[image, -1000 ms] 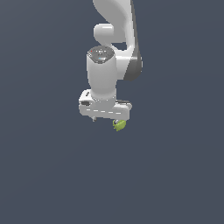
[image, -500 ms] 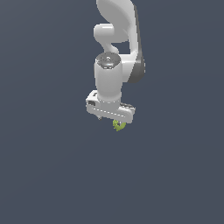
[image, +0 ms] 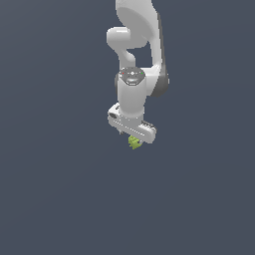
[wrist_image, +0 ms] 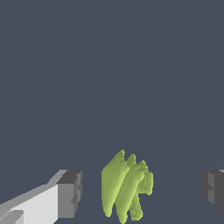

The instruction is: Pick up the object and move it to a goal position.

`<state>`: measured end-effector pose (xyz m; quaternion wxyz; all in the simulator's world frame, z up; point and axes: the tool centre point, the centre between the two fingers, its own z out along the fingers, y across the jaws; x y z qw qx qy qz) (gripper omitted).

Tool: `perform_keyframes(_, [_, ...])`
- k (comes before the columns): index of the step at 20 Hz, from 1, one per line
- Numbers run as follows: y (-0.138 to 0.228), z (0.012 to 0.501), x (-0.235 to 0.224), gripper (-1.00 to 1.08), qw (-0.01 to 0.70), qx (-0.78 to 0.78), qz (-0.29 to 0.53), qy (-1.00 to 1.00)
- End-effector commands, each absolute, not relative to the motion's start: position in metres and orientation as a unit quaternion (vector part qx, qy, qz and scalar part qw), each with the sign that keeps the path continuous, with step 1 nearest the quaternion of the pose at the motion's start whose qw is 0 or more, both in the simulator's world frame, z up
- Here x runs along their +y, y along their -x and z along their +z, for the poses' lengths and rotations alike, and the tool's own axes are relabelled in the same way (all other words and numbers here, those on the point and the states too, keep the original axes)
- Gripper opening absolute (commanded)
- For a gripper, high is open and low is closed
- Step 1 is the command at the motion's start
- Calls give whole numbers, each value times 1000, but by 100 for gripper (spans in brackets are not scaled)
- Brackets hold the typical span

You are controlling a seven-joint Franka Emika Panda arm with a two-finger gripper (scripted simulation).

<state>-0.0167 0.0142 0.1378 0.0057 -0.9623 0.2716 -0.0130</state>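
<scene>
The object (image: 134, 143), a small lime-green bumpy lump, lies right under the white gripper (image: 132, 139) in the exterior view. In the wrist view the object (wrist_image: 124, 188) sits between the two grey fingertips of the gripper (wrist_image: 141, 192). There is a gap on each side of the object, wider on one side. The gripper is open and neither finger (wrist_image: 70, 194) touches the object. No goal marker shows in either view.
The white arm (image: 137, 30) comes down from the top of the exterior view. The ground (image: 60, 189) is a plain dark grey-blue surface all round, with no other objects in view.
The gripper has moved toward the exterior view's right and now stands centred over the object. The object has stayed where it was.
</scene>
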Motion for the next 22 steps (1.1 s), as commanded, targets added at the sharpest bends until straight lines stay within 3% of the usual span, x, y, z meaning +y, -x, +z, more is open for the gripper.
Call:
perform_keyframes(1, [23,131,20,100,5,300,-11,954])
perform_keyframes(22, [57,97,47,100,0,453,0,892])
